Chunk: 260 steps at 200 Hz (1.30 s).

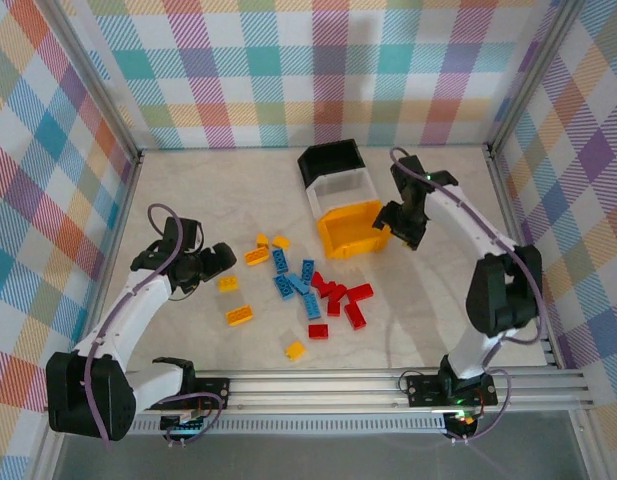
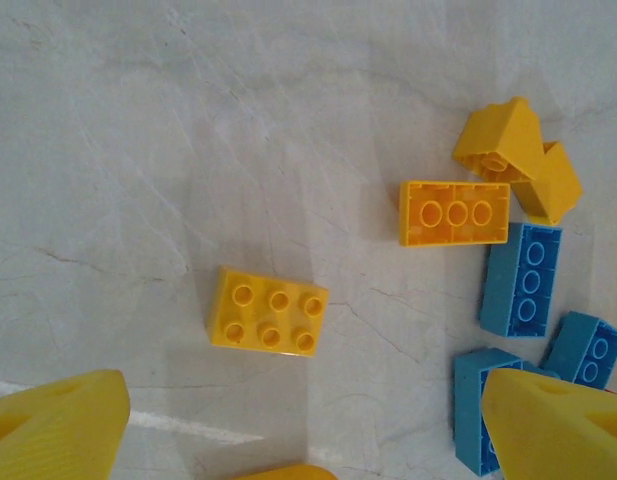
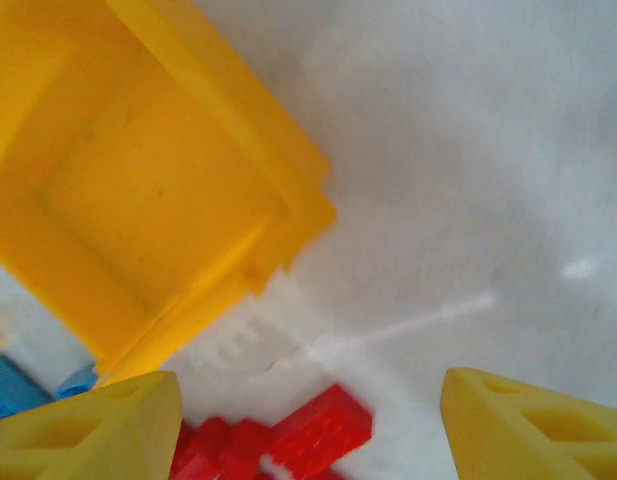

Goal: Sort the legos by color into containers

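Right pincer (jaws apart) hangs beside the yellow bin.

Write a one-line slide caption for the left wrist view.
Open left gripper poised over a yellow six-stud brick on the pale table, more yellow bricks and blue bricks nearby.

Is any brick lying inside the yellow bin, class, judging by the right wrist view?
No, the yellow bin shows a bare floor inside, while the red bricks lie outside it.
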Available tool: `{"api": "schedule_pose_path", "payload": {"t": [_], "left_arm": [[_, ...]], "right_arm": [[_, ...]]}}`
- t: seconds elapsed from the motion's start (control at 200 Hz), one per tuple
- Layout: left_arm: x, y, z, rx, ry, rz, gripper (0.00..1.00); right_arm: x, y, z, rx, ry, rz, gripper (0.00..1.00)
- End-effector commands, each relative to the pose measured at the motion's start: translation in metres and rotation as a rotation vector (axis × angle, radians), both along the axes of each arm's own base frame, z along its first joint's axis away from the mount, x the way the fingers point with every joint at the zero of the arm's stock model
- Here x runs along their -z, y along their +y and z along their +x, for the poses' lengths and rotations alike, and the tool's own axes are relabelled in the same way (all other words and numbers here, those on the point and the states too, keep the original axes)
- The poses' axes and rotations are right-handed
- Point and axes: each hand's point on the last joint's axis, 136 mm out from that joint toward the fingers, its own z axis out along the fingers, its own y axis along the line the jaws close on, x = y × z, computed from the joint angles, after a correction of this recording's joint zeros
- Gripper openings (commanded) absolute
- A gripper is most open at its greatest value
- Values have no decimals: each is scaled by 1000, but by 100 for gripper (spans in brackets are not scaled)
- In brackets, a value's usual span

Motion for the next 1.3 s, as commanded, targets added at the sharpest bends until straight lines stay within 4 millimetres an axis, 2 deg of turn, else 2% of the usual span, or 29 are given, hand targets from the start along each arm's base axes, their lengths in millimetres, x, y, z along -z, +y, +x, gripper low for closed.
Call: {"api": "schedule_pose_path", "payload": {"t": [0.0,0.155,0.325,0.495,0.805,1.01,1.205,1.295], "left_arm": [[-9,-6,6,6,-29,-24,91],[-9,-5,2,5,-32,-24,91],[-11,-3,-4,3,-33,-19,92],[-13,0,-10,5,-33,-4,92],[-12,1,-13,13,-20,10,92],[-10,1,-11,11,-14,12,92],[-8,1,-10,9,-10,11,92],[-6,1,-10,7,-6,9,92]], "right_arm": [[7,17,-23,316,117,142,68],[11,34,-9,428,117,200,68],[23,47,7,456,115,218,68],[44,50,13,477,143,210,67],[67,54,28,427,151,183,61],[76,49,26,379,167,149,42],[73,25,27,330,147,83,13],[69,15,29,285,138,54,8]]}}
